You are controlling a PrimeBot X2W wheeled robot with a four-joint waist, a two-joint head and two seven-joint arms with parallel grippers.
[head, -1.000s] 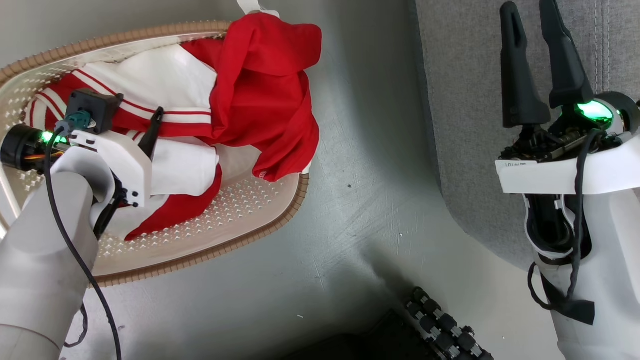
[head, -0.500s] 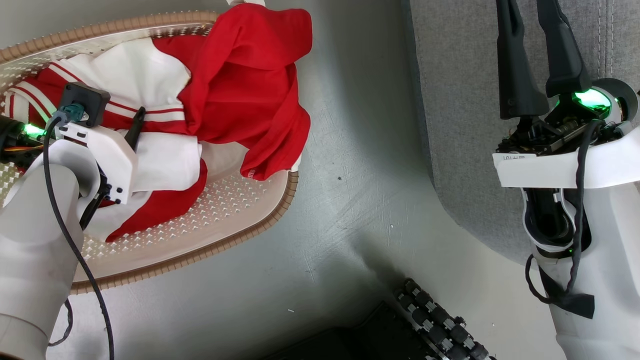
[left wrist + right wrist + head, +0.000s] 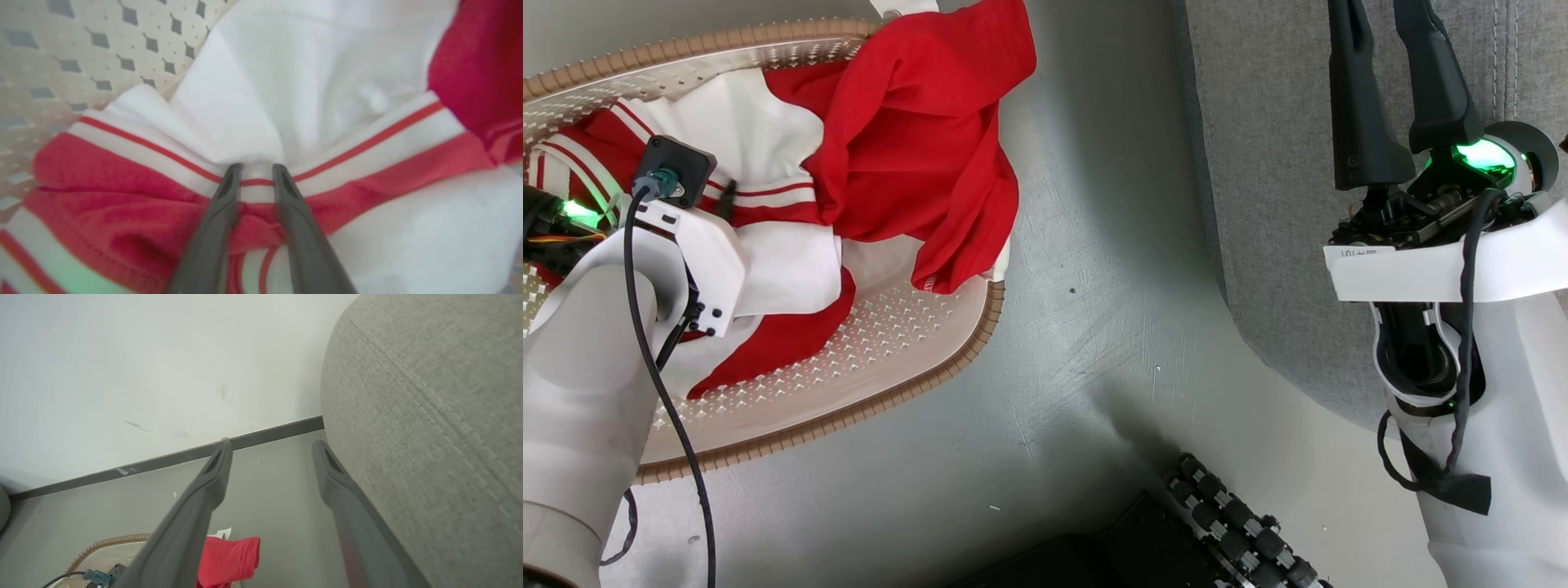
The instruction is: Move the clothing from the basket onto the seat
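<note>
left gripper (image 3: 255, 173): fingers close together, clamped on a bunched fold of the clothing (image 3: 907, 139), right at the red-and-white striped trim.
pinch visibility: the left wrist view shows fabric puckered between both fingers. In the head view the white wrist housing covers it, with one dark finger tip showing at the stripes.
right gripper (image 3: 271, 447): fingers well apart, nothing between them. It is at the upper right of the head view, over the sofa (image 3: 1274, 163) edge.
clothing: in the basket (image 3: 849, 416), upper left of the head view. White panels lie at frame left. The red part is piled at the basket's right side and hangs over its rim.
basket: on the grey floor (image 3: 1054, 367), well apart from the sofa. The left wrist view shows its perforated wall at upper left.
sofa: grey woven, rounded corner, stitched seam. No clothing is on the part in view.
right wrist view adds: a white wall (image 3: 143, 355) and a dark baseboard (image 3: 163, 461). The basket rim and a red fabric corner sit at bottom left.
head view adds: a black ribbed part (image 3: 1233, 523) at bottom centre.
</note>
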